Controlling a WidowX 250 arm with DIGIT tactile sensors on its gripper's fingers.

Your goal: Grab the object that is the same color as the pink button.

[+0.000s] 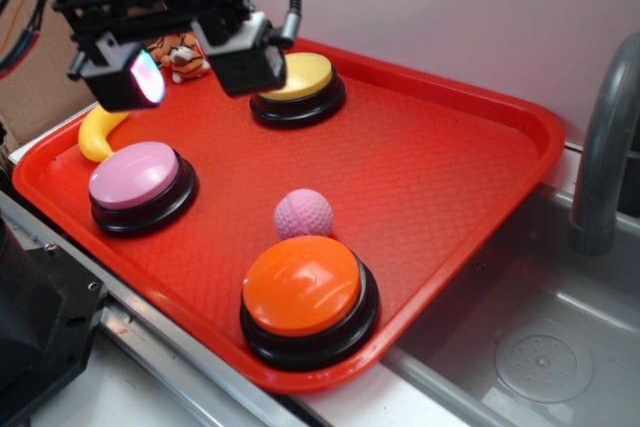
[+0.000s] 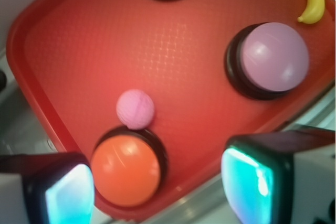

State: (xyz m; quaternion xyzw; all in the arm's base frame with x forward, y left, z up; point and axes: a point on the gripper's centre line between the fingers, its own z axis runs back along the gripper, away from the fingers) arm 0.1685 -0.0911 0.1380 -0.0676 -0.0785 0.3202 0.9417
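The black robot gripper (image 1: 193,69) is being held high over the back-left part of the red textured plastic tray (image 1: 440,162), its two blocky fingers (image 1: 130,77) spread wide with nothing between them. In the wrist view both fingers (image 2: 254,184) are seen at the bottom edge with glowing cyan pads, the gap between them empty.

The small pink dimpled ball (image 1: 303,213) is lying on the tray floor, just behind the large orange domed button on a black base (image 1: 305,292); touching or a hair apart, can't tell. In the wrist view the ball (image 2: 135,109) is sitting directly above the orange button (image 2: 126,169), well clear of the fingers.

The pale pink domed button on a black base (image 1: 138,180) is placed at the tray's left side, well apart from the ball. The yellow domed button (image 1: 300,87) is sitting at the back. A yellow plastic banana (image 1: 100,132) is lying at the left rim, and a small orange tiger figure (image 1: 182,55) is partly hidden behind the gripper. A grey metal sink (image 1: 520,347) with a grey faucet (image 1: 605,147) is seen to the right.
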